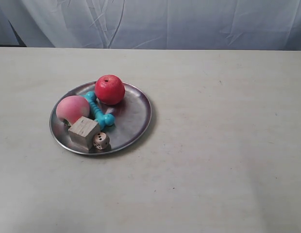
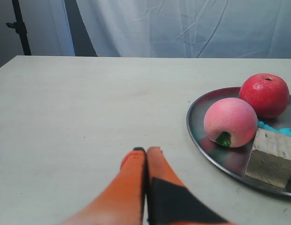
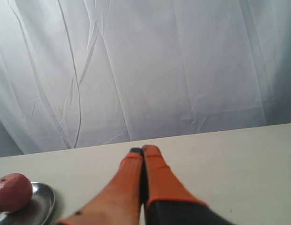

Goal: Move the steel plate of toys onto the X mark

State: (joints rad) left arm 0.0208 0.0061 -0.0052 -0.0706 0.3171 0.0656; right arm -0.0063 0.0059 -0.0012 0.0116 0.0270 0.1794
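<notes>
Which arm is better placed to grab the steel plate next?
Probably left: the left gripper, shut, is held well above the table, short of the steel plate; the right gripper aims past it, plate barely in view.

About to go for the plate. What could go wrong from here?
1. The red apple and pink peach are round and loose on the steel plate; a tilt or jerk could roll them off.
2. The die sits right by the low rim and could slip out first.
3. No view shows the X mark, so the target is unconfirmed.
</notes>
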